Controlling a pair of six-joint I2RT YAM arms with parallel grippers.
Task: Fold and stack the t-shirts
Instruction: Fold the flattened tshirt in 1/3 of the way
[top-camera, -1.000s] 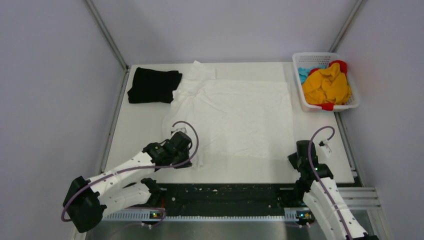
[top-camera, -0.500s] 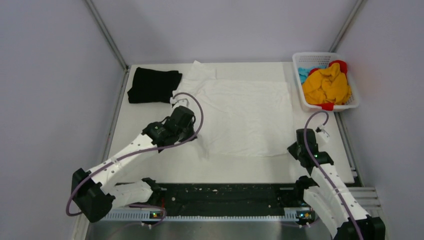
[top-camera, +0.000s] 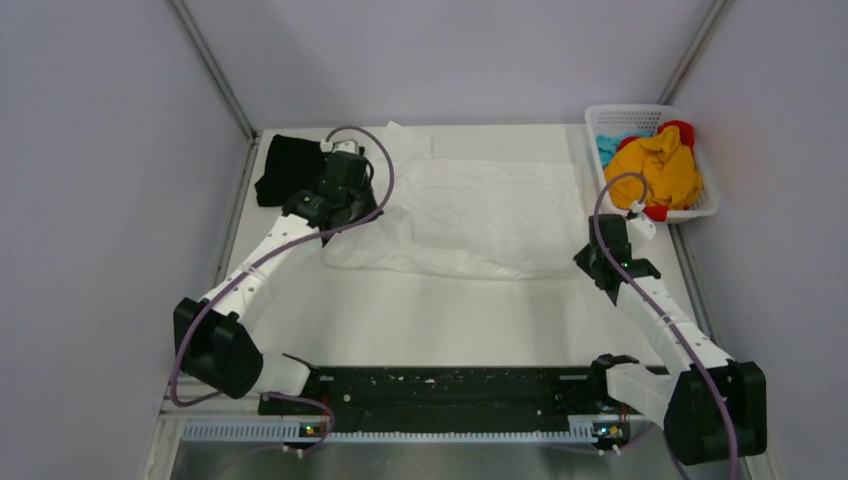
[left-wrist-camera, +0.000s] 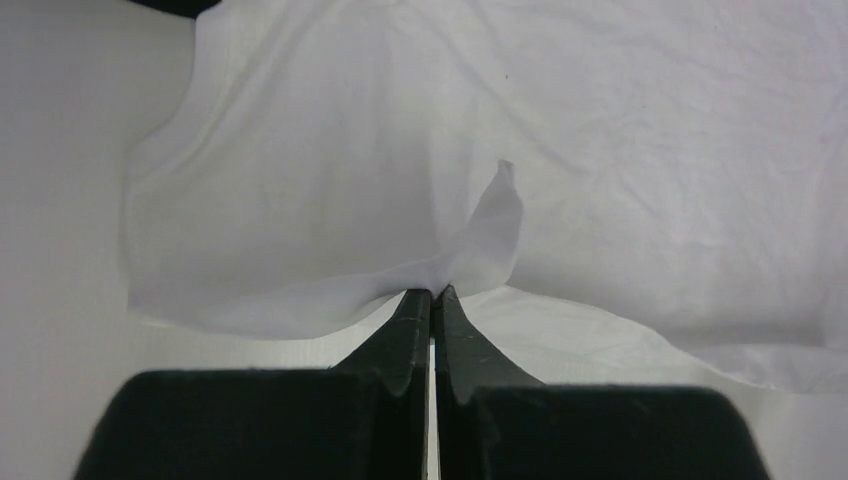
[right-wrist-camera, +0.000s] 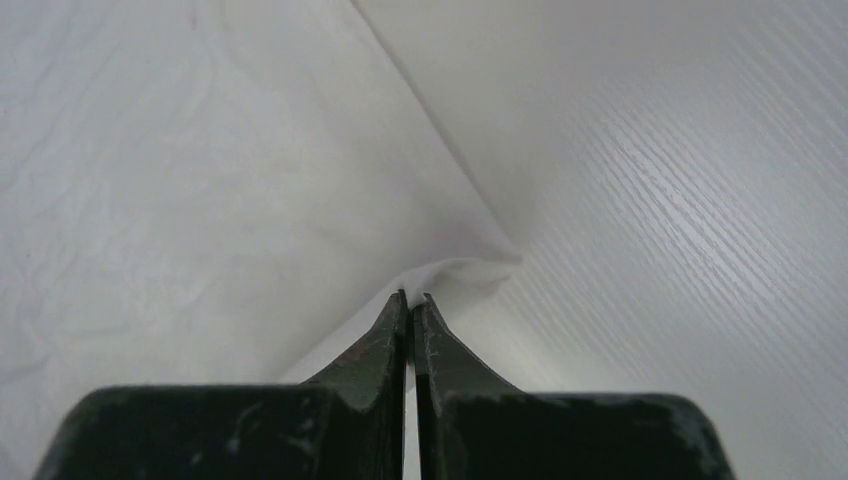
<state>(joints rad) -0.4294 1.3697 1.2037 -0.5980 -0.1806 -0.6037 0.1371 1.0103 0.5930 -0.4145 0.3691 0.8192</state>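
The white t-shirt (top-camera: 480, 215) lies across the middle and back of the table, its near hem lifted and carried over the rest. My left gripper (top-camera: 362, 205) is shut on the shirt's near edge, well in from the left corner; the left wrist view shows white cloth (left-wrist-camera: 330, 200) pinched at the fingertips (left-wrist-camera: 432, 292). My right gripper (top-camera: 597, 250) is shut on the hem's right corner; the right wrist view shows cloth (right-wrist-camera: 200, 170) pinched at its tips (right-wrist-camera: 412, 297). The black t-shirt (top-camera: 285, 165) lies folded at the back left, partly hidden by my left arm.
A white lattice basket (top-camera: 705, 205) stands at the back right with yellow, red and blue clothes inside. Metal frame posts rise at the table's back corners. Bare table (top-camera: 450, 320) shows between the shirt and the arm bases.
Both grippers have moved away from the near edge toward the back, carrying the white shirt's near hem over the shirt. The left arm now reaches beside the black shirt.
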